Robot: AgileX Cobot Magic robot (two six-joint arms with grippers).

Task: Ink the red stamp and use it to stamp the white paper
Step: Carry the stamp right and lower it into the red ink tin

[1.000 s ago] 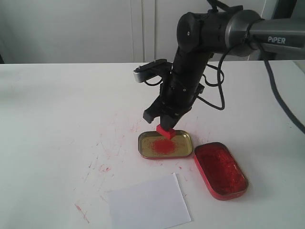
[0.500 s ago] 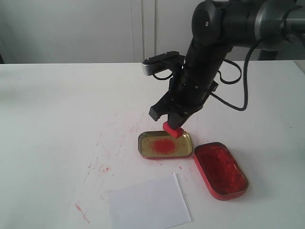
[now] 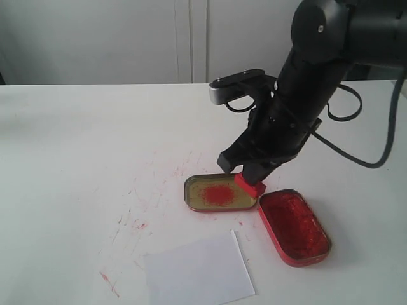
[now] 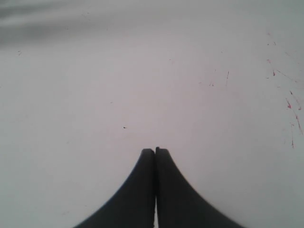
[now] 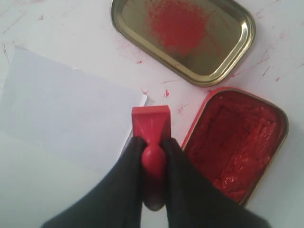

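The white tabletop (image 3: 76,159) is showing red scratch marks that are spreading out to the left of the gold lid (image 3: 194,190), which is lying open side up with a red smear in its middle. The black right arm (image 3: 318,70) is reaching down from behind and to the right of the gold lid. The white paper (image 3: 198,270) is lying flat in front of the gold lid, a little apart from it. The red tin (image 3: 294,225), filled with red ink, is sitting just beside the gold lid's right end, angling toward the front. The right gripper (image 3: 249,178) is pinching the knobbed handle of the red stamp (image 3: 250,185), whose square base is pointing downward, and is holding it high over the tabletop just in front of the gold lid, between the white paper and the red tin. The left gripper (image 4: 155,151) is hanging over bare tabletop with its fingers pressed together on nothing, and its place relative to the gold lid cannot be told
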